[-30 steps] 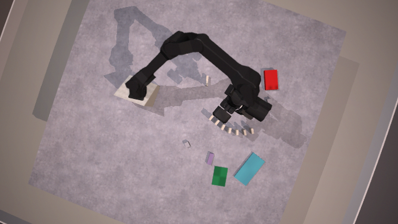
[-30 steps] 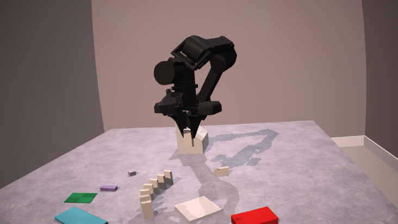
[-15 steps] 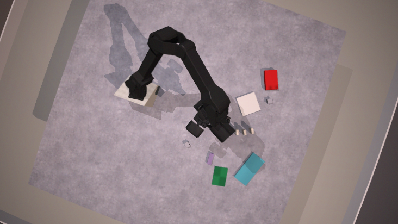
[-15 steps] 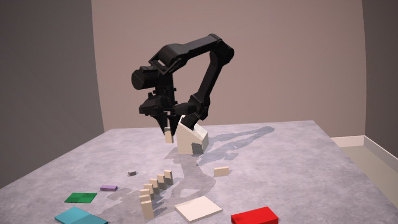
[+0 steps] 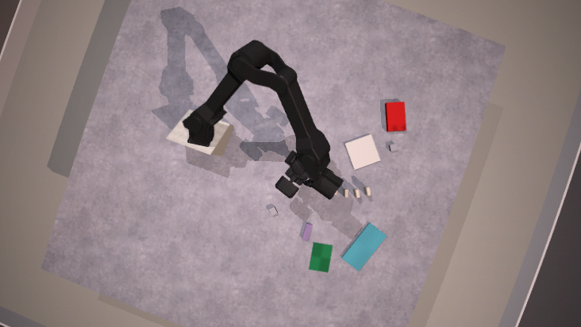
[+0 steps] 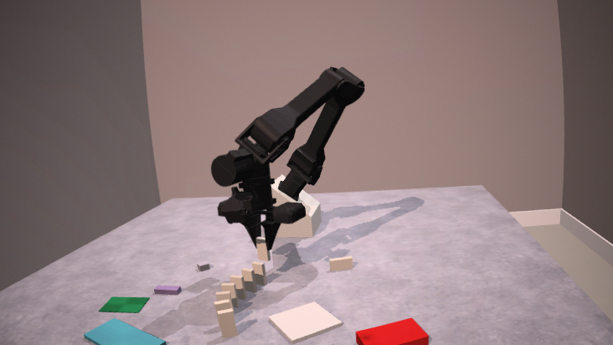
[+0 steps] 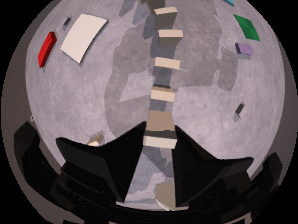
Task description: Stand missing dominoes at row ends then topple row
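Several cream dominoes stand in a curved row; its near-end domino (image 6: 227,323) (image 5: 367,190) and far-end domino (image 6: 258,270) (image 7: 163,95) are upright. In the top view the arm hides part of the row. My gripper (image 6: 263,247) (image 7: 160,127) points down, shut on a cream domino (image 6: 264,253) (image 7: 160,142). It holds it upright just beyond the row's far end, in line with it in the wrist view, seemingly a little above the table. Another loose domino (image 6: 341,264) (image 7: 95,141) rests on its long edge, apart from the row; the arm hides it in the top view.
A white tile (image 5: 362,151) (image 6: 305,321) and red block (image 5: 395,117) (image 6: 392,334) lie to one side of the row. A blue slab (image 5: 363,246), green tile (image 5: 321,256), purple block (image 5: 306,232) and small grey block (image 5: 272,210) lie on the other. Another grey block (image 5: 392,146) is near the red one.
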You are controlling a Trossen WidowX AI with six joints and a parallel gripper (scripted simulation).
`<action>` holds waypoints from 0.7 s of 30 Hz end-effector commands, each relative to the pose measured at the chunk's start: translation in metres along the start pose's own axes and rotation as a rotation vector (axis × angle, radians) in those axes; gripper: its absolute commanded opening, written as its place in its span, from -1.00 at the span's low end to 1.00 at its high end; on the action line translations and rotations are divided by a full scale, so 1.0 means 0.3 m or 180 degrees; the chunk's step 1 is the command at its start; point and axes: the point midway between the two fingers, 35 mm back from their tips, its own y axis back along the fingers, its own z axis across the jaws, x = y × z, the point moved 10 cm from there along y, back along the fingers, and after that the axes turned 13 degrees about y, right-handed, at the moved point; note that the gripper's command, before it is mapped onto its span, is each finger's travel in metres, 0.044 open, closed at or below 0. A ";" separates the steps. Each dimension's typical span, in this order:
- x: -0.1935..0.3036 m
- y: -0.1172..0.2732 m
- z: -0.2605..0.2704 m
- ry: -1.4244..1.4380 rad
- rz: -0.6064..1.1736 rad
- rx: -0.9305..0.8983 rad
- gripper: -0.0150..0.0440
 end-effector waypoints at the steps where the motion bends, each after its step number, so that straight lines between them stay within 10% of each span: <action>1: 0.016 -0.077 0.001 -0.0026 0.0021 -0.0033 -0.13; 17: 0.031 -0.142 0.006 -0.0026 0.0026 -0.0048 -0.13; 21: 0.031 -0.142 0.006 -0.0026 0.0026 -0.0048 0.23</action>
